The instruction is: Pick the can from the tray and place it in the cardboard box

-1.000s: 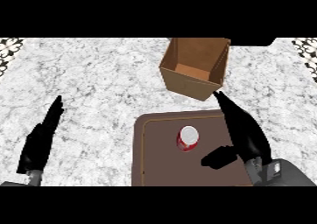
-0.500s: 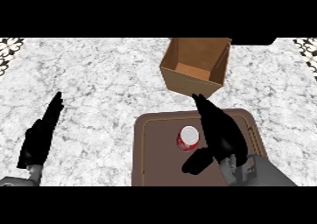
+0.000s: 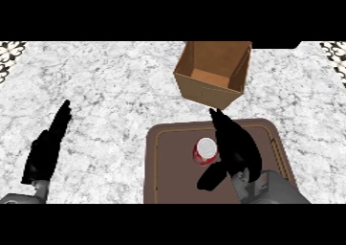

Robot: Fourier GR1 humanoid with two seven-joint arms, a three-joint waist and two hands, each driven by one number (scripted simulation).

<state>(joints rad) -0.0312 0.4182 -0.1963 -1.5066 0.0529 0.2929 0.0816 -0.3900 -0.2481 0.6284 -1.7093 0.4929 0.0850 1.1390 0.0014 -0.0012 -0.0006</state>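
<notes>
- Head view: left hand [image 3: 45, 153] lies near the counter's [image 3: 105, 95] left edge, fingers straight and together, holding nothing. It is resting and has no part in this step.
- Right hand [image 3: 238, 152] is over the right half of the tray [image 3: 172, 167], fingers straight and pointing to the tray's far edge, thumb spread low toward the near edge. It has nothing in hold yet.
- Can [image 3: 205, 149] stands upright near the tray's middle, pale top up, red side showing. It sits just left of the right palm, in the gap between thumb and fingers. Whether they touch, I cannot tell.
- Risk, as judged: if the fingers curl before the palm is square to the can, one side meets it first and the can tips or skids toward the tray's left edge.
- Risk: the thumb is low, so a pinch near the can's base could let it swing on the lift.
- Cardboard box [image 3: 208, 93] stands on the counter just past the tray's far edge, open top showing, and looks tilted.
- In the way: the box's near wall, between can and opening. A low carry could strike it and shove the box farther off.
</notes>
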